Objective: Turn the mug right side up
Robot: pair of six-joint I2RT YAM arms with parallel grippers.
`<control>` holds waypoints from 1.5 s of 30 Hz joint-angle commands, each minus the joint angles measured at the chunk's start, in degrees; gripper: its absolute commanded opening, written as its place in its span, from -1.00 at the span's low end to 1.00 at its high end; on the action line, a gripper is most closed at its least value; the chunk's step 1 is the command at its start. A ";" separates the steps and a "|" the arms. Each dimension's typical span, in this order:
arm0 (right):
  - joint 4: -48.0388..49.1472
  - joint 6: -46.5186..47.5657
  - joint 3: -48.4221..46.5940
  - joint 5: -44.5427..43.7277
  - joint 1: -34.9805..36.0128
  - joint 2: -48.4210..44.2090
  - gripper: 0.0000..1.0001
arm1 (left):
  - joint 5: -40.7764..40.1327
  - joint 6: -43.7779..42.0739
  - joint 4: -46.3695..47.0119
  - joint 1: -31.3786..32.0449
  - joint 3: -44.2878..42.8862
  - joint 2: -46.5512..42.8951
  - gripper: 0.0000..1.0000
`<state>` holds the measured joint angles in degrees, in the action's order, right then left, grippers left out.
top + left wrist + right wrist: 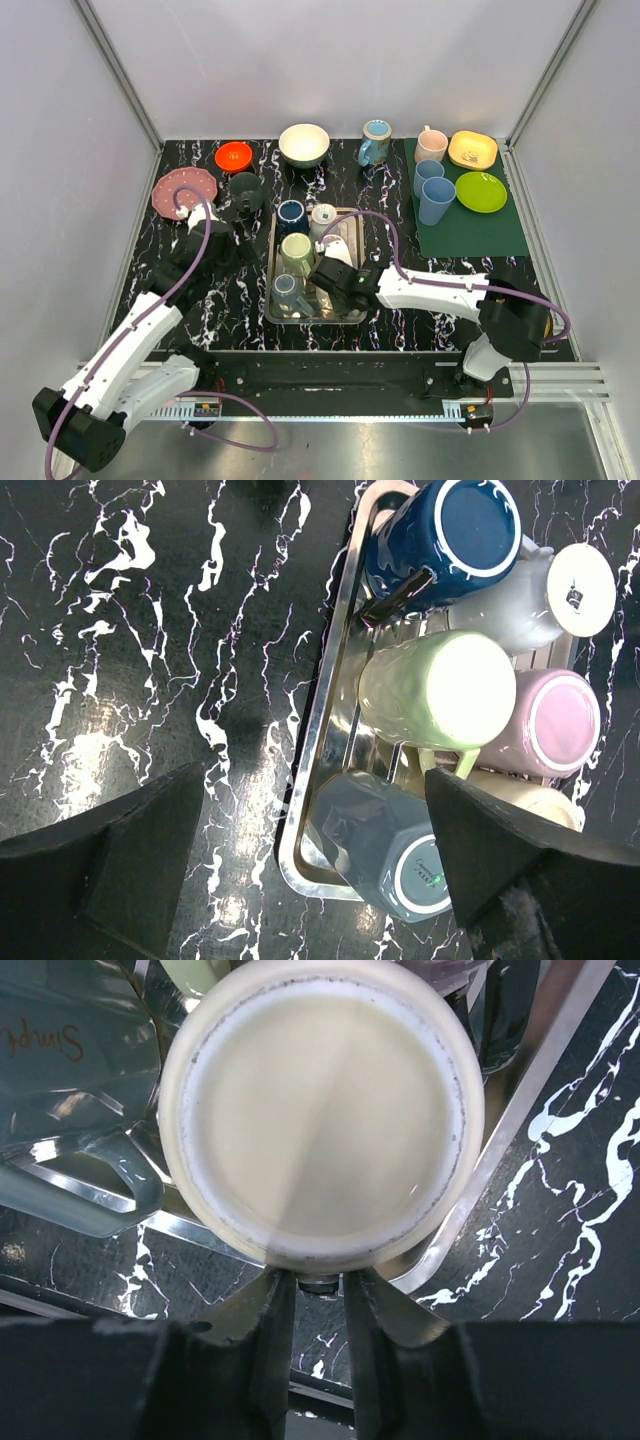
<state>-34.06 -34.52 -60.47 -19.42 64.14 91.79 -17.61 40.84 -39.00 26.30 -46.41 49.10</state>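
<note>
At the tray [272,290] | cream mug [320,1110] sat base-up, not yet righted | right claw [320,1295] pinched narrow, seemingly on its handle | left claw [315,775] hung spread.

The black, white-veined marble tabletop [230,300] carries a metal tray [271,285] at its centre. A dark green mat [470,232] lies at 2 o'clock. A white bowl [304,144] and a blue mug [375,141] stand at 12 o'clock. An orange bowl [234,156] and a dark green mug [246,187] stand at 11 o'clock, and a pink plate [170,188] lies at 10 o'clock.
</note>
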 commanded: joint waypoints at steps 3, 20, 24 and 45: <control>2.86 2.09 0.17 -0.09 -1.12 0.94 -0.67 | 1.78 -0.06 3.14 0.06 0.27 -1.20 0.85; 3.98 -0.01 -3.17 3.24 -0.76 -33.84 -1.00 | 5.36 0.12 5.59 0.06 -4.04 -11.12 0.82; 24.34 -5.26 6.56 16.83 -10.85 -43.34 -1.00 | 19.91 2.74 22.23 0.06 0.43 -19.28 0.87; 74.58 -26.65 10.81 47.63 -22.13 -29.48 -1.00 | 55.05 28.33 78.82 1.99 9.68 -3.05 0.49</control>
<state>29.78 -60.36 -45.95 25.65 42.33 62.83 32.82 66.78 30.76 27.42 -34.26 44.34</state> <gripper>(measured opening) 0.212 0.795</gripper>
